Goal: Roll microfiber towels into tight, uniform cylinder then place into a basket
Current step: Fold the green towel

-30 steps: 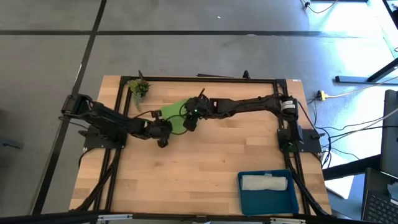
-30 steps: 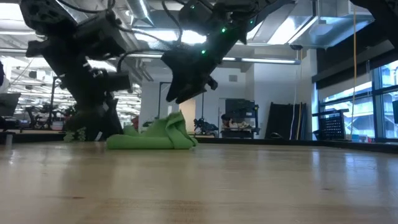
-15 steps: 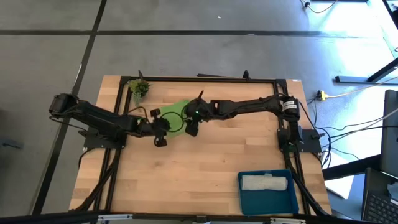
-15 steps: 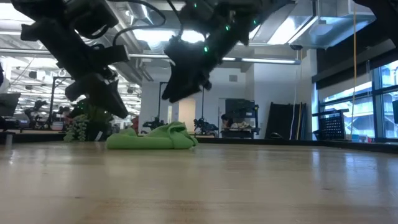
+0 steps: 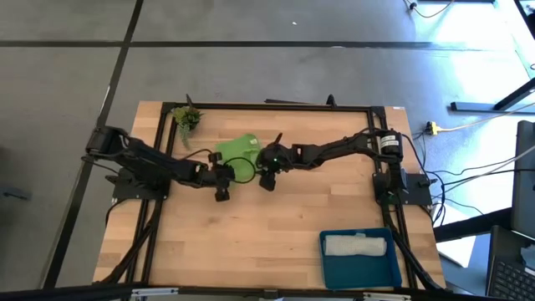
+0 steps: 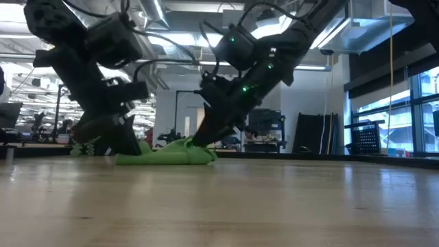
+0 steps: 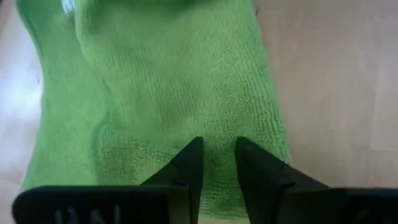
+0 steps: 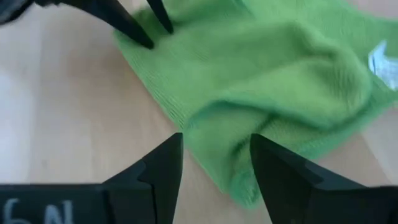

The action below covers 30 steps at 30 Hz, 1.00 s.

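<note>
The lime green towel (image 5: pixel 238 153) lies crumpled on the table at its far middle, with a raised fold (image 8: pixel 280 81) across it. My left gripper (image 7: pixel 217 148) is down at the towel's left end, its fingers open by a narrow gap. My right gripper (image 8: pixel 216 140) stands open at the towel's right near end, one finger on either side of the fold's end; I cannot tell whether it touches. The pale towel (image 5: pixel 355 245) lies rolled in the teal basket (image 5: pixel 328 269) at the near right. My left gripper's fingertips (image 7: pixel 198 146) come down on the green towel's flat top (image 7: pixel 217 124), close to its left edge, slanting down from the table's left. The towel lies on the table under them. Nothing shows pinched in the narrow gap.
A small leafy sprig (image 5: pixel 187 117) lies at the far left corner. A black frame (image 5: pixel 267 107) runs along the table's far edge and sides. Bare wood stretches across the middle and near left of the table (image 5: pixel 234 242).
My right gripper has come down and toward the near edge onto the towel's right end. My left gripper rose off the table, then came back down at the towel's left end. The towel's raised hump now sits lower.
</note>
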Each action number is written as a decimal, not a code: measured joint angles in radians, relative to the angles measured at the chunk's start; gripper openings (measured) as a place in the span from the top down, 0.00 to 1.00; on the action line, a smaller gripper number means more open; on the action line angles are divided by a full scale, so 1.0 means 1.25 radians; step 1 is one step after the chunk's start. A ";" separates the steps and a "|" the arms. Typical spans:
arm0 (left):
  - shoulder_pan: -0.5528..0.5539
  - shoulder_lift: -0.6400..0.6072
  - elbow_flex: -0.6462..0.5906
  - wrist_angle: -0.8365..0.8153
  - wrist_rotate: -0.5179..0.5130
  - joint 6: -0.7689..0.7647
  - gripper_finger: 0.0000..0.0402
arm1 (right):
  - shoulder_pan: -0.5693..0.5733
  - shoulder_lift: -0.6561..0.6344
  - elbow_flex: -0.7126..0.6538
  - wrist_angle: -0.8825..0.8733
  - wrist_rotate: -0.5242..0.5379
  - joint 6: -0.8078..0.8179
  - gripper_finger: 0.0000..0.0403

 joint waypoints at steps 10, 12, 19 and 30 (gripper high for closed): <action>-0.040 0.018 0.005 -0.051 0.079 -0.021 0.79 | 0.005 0.001 -0.041 -0.026 -0.001 0.044 0.53; -0.060 0.017 0.006 -0.066 0.099 0.000 0.79 | 0.014 0.001 -0.041 -0.037 -0.001 0.047 0.53; -0.137 0.009 0.008 -0.098 0.135 0.011 0.80 | 0.081 0.001 -0.042 -0.042 -0.052 0.071 0.53; -0.208 -0.071 -0.002 -0.167 0.253 0.016 0.79 | 0.212 0.000 -0.038 -0.040 -0.121 0.108 0.53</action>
